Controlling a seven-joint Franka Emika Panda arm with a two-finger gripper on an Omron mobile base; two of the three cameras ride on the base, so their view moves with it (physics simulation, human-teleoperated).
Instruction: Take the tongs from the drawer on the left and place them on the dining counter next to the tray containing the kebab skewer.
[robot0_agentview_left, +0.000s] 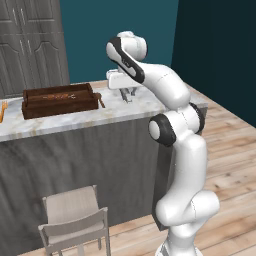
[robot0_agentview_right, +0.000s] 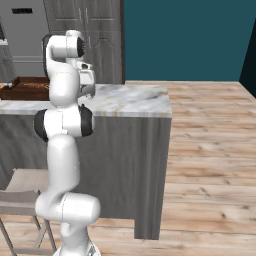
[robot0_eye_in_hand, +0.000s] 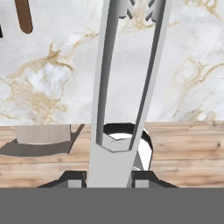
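Here my tool (robot0_agentview_left: 127, 95) hangs just above the marble desk (robot0_agentview_left: 150, 102), toward its right end and a little in from the near edge, seen in the left base view. It is clamped narrowly on the tongs (robot0_eye_in_hand: 124, 87): in the hand view their joined end sits between my two dark finger tips (robot0_eye_in_hand: 72, 178), and the two light-grey arms run straight away from me over the veined marble, spread apart, with toothed tips at the far end. Whether the tongs touch the marble or hang just clear of it I cannot tell.

The tray (robot0_agentview_left: 60, 100), dark brown with raised sides, stands on the same desk further toward its left end, near my tool but apart from it. The kebab skewer (robot0_agentview_left: 59, 96) lies inside it along its length, brown and orange chunks on a thin stick. A brown rounded piece (robot0_eye_in_hand: 23, 16) shows at the upper left of the hand view; it looks like the handle of a separate utensil beside the tray, though I cannot be sure.

On the wooden floor (robot0_agentview_left: 230, 150) below the near edge stands a pale chair (robot0_agentview_left: 75, 220), beside the desk's grey wood-grain side panel (robot0_agentview_left: 75, 160).
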